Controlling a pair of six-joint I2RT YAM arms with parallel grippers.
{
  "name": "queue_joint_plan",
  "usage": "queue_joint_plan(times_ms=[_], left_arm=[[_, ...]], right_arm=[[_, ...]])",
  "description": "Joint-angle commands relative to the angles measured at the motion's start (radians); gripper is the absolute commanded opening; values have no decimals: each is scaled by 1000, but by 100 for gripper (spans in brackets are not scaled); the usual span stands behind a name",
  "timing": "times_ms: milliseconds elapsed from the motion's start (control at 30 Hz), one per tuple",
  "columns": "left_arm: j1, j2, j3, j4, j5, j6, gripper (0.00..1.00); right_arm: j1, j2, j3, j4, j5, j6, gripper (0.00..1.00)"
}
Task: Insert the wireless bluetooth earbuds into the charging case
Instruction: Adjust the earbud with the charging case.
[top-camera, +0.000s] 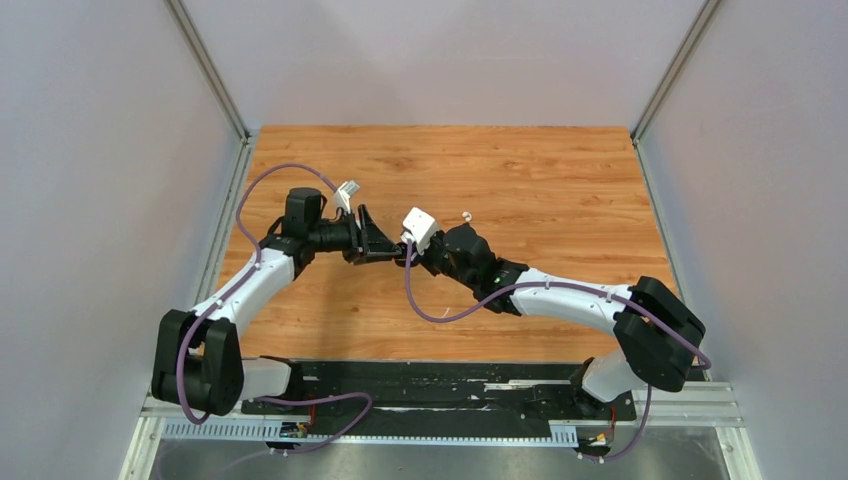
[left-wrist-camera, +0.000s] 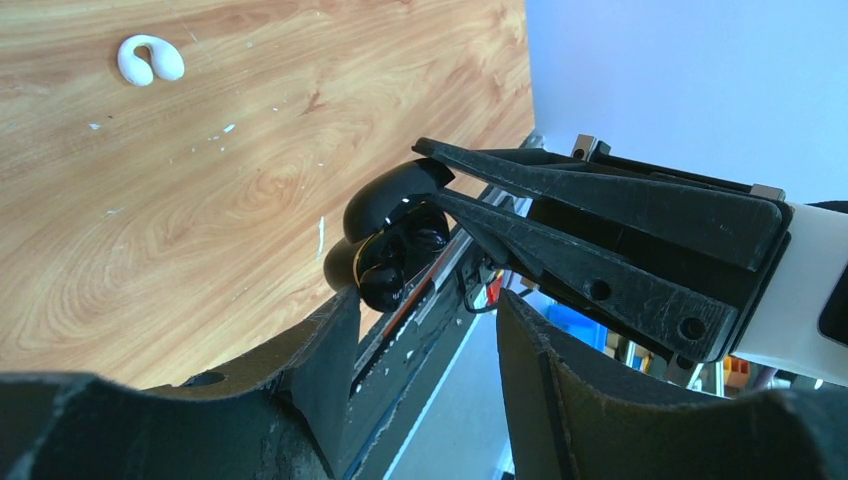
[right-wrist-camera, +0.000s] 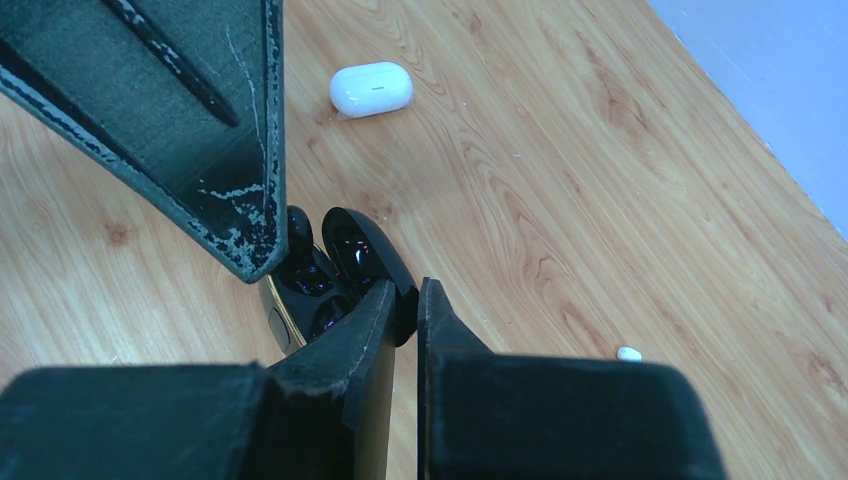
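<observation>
The black charging case (right-wrist-camera: 335, 270) hangs open above the wood, with glossy black earbuds (left-wrist-camera: 420, 237) seated in its wells. My right gripper (right-wrist-camera: 415, 292) is shut on the case's raised lid (left-wrist-camera: 395, 190). My left gripper (left-wrist-camera: 425, 300) stands open with nothing between its fingers. Its left fingertip (left-wrist-camera: 340, 300) is right at the case's base. In the top view the two grippers meet at mid-table, left (top-camera: 385, 248) and right (top-camera: 408, 256), and hide the case. A white earbud (left-wrist-camera: 150, 60) lies loose on the table, away from both.
A shut white case (right-wrist-camera: 371, 88) lies on the wood beyond the left finger (right-wrist-camera: 200, 130). The small white earbud (top-camera: 466, 215) is just behind the right wrist. The table's near edge and black rail (left-wrist-camera: 440, 290) run along the front, by the arm bases.
</observation>
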Motion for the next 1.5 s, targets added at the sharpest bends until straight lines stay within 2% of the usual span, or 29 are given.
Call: queue_joint_plan(times_ms=[0, 233, 533, 867, 1033, 1133, 1333, 1400, 1467], left_arm=[[-13, 2, 47, 20, 20, 17, 59], [-19, 7, 57, 10, 31, 28, 56], [-31, 29, 128, -178, -28, 150, 53], [-46, 60, 166, -198, 24, 163, 42], [-56, 68, 178, -224, 28, 180, 42], [-57, 73, 182, -232, 16, 180, 46], [-58, 96, 191, -245, 8, 169, 46], [-58, 106, 191, -240, 14, 162, 43], [-58, 120, 193, -227, 33, 152, 36]], right_arm=[[-4, -1, 42, 19, -18, 19, 0], [-4, 5, 36, 17, -37, 19, 0], [-4, 12, 26, 32, -28, -8, 0], [-4, 29, 28, 40, -38, -20, 0], [-4, 41, 29, 49, -41, -32, 0], [-4, 41, 29, 53, -43, -38, 0], [-2, 39, 32, 51, -45, -43, 0], [0, 35, 30, 51, -46, -47, 0], [6, 28, 22, 58, -50, -69, 0]])
